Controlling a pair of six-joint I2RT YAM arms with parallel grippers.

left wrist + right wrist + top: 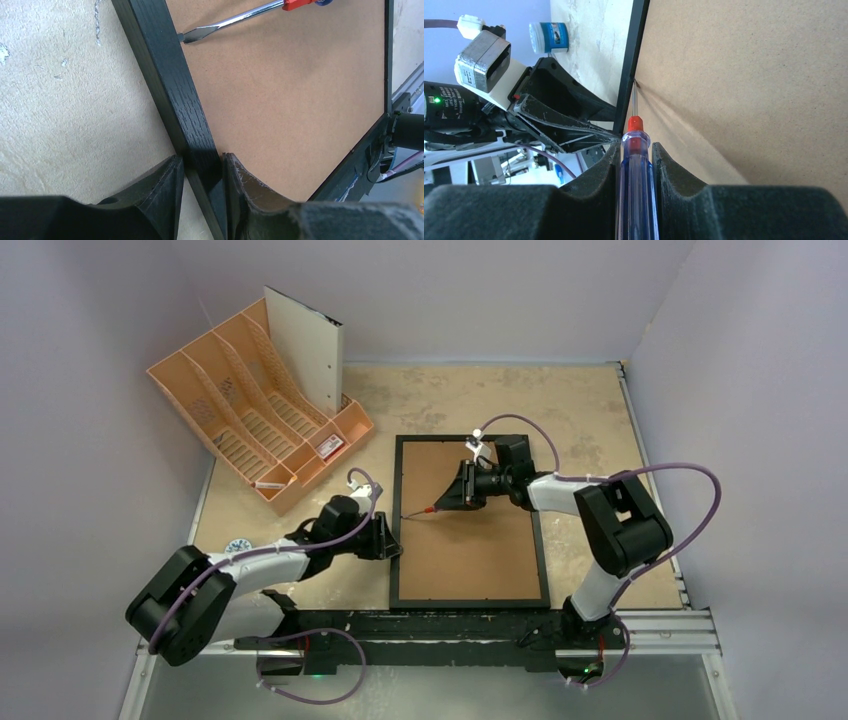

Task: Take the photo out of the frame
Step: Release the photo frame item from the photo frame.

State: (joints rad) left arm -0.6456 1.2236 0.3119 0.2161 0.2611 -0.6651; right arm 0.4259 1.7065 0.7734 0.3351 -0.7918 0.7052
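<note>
Brown fibreboard back (480,550) is turned upward; the frame (470,602) lies flat, face down, on the table (600,420). Its left rail is straddled by the left gripper (202,167), fingers close against both sides; a firm clamp cannot be confirmed. A screwdriver (636,200) is gripped by the right gripper (636,150), tip at that rail's inner edge.

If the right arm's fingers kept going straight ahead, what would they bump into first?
The screwdriver in the right fingers leads, and its tip sits at the black side rail of the frame, so that rail comes first. Just beyond, probably, wait the left fingers, astride the same rail.
</note>
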